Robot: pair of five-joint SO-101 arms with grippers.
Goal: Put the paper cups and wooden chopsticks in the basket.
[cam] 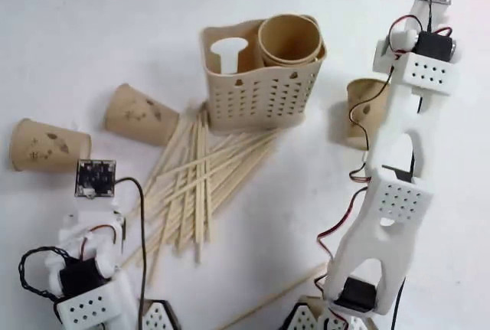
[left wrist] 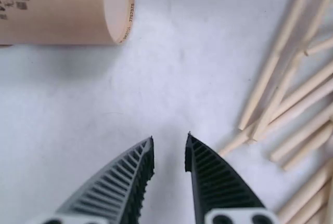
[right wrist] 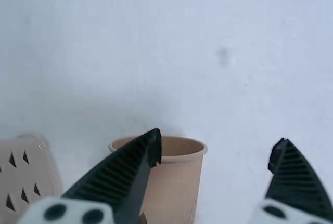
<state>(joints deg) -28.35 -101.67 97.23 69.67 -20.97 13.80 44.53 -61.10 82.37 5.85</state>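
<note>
A beige perforated basket (cam: 260,89) stands mid-table with paper cups (cam: 289,37) nested inside. Two more paper cups (cam: 50,145) (cam: 140,114) lie on their sides to the left. A pile of wooden chopsticks (cam: 197,177) fans out in front of the basket. My left gripper (left wrist: 169,148) hovers open with a narrow gap over bare table, between a lying cup (left wrist: 62,8) and the chopsticks (left wrist: 291,104). My right gripper (right wrist: 218,141) is open wide just above a lying cup (right wrist: 166,177), which the right arm partly covers (cam: 358,104). The basket's corner (right wrist: 21,177) is beside that cup.
One stray chopstick (cam: 276,298) lies near the front edge between the arm bases. The left arm (cam: 88,269) sits at the front left. The right arm (cam: 398,184) stretches along the right side. White table (cam: 92,39) spreads behind the lying cups.
</note>
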